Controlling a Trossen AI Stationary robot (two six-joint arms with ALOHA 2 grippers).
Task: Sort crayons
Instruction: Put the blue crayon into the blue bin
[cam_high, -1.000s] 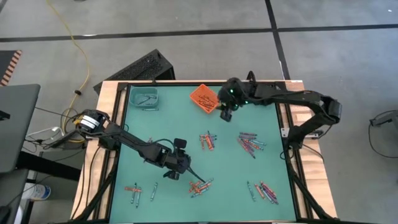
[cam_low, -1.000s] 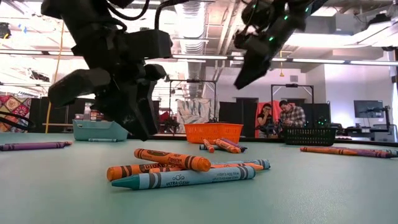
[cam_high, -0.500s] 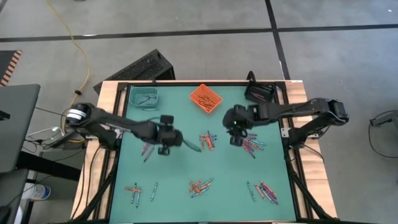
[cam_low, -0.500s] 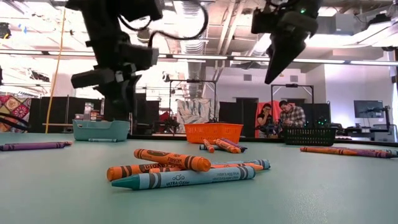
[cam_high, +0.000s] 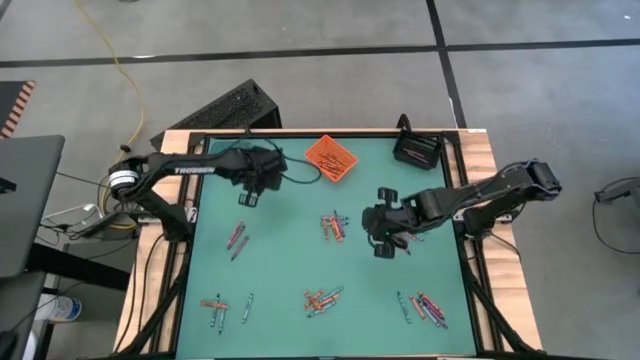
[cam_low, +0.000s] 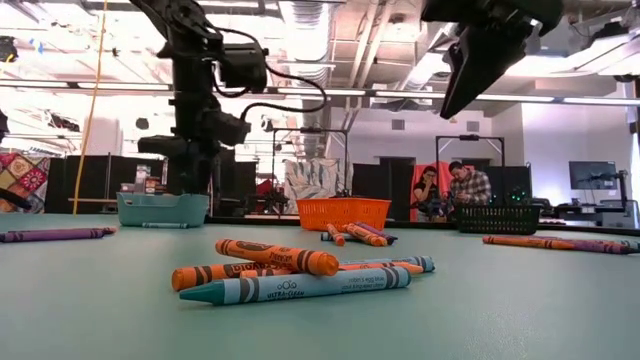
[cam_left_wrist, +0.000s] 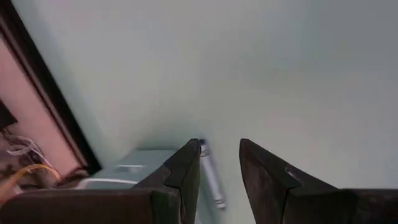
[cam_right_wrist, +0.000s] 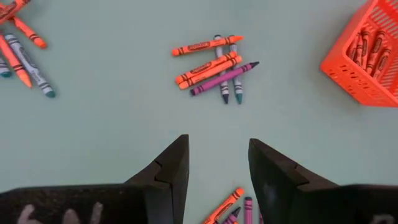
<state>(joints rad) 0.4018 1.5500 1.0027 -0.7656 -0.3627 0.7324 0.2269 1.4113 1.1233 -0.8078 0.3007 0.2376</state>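
Observation:
Crayons lie in small groups on the green mat: one group (cam_high: 335, 225) at the centre, one (cam_high: 405, 235) to its right, and three near the front edge (cam_high: 320, 298), (cam_high: 222, 305), (cam_high: 425, 305). My left gripper (cam_high: 246, 196) hangs beside the teal bin (cam_high: 226, 155) at the far left, its fingers apart. A blue-grey crayon (cam_left_wrist: 209, 177) shows between them, next to the bin's wall (cam_left_wrist: 124, 177). My right gripper (cam_high: 380, 242) is open and empty above the mat, between the centre group (cam_right_wrist: 214, 71) and the group to its right. My left gripper has the blue-grey crayon's end (cam_left_wrist: 204, 149) right beside the inner side of one finger (cam_left_wrist: 189, 165). The gap between the fingers is wider than the crayon. I cannot tell whether the finger touches it.
The orange bin (cam_high: 330, 158) with orange crayons stands at the far middle and the black bin (cam_high: 415, 150) at the far right. Three crayons (cam_high: 237, 238) lie on the left of the mat. People sit in the room behind the table (cam_low: 450, 190).
My left gripper has gone from the near-centre crayon group up and toward the far left, to the teal bin. My right gripper has gone from the orange bin toward the near edge, to above the mat right of centre.

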